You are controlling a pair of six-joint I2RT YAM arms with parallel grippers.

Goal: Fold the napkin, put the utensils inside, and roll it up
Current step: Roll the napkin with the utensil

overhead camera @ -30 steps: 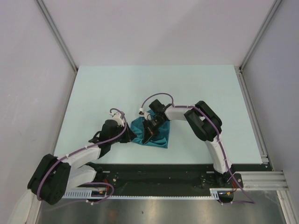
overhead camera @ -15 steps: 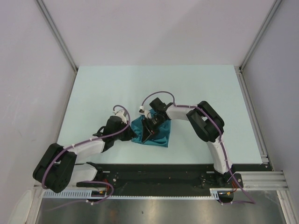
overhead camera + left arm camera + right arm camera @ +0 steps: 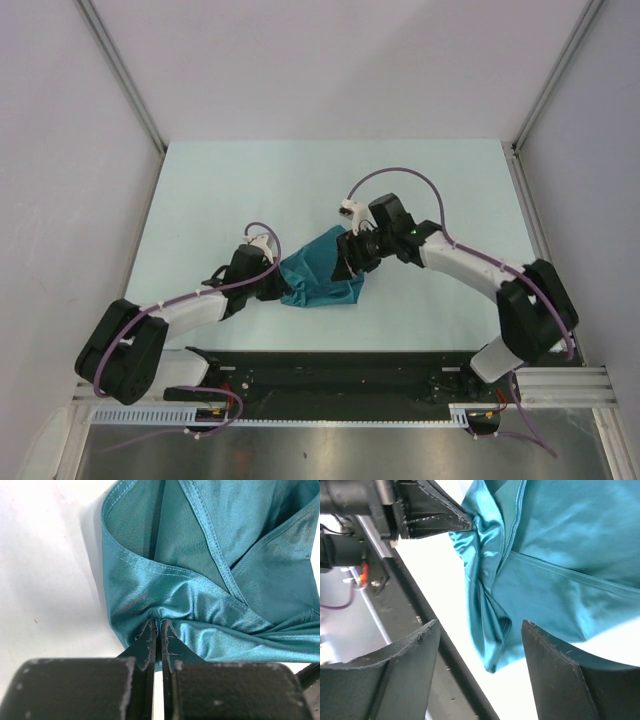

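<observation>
The teal napkin (image 3: pixel 322 274) lies bunched and partly folded in the middle of the table. My left gripper (image 3: pixel 283 286) is at its left edge, and the left wrist view shows the jaws (image 3: pixel 158 626) shut on a gathered fold of the napkin (image 3: pixel 210 555). My right gripper (image 3: pixel 351 262) hovers over the cloth's right side. In the right wrist view it (image 3: pixel 480 632) stands open above the napkin (image 3: pixel 560 555), touching nothing, with the left gripper (image 3: pixel 455 522) pinching the cloth at the top left. The utensils are hidden or out of view.
The pale table (image 3: pixel 250 190) is walled at the back and both sides. A black rail (image 3: pixel 330 365) with the arm bases runs along the near edge, close below the napkin. An aluminium frame (image 3: pixel 545 250) borders the table's right side.
My right gripper has let go of the napkin, opened and drawn back to the right as its arm swung outward. My left gripper has shut on the cloth's left edge.
</observation>
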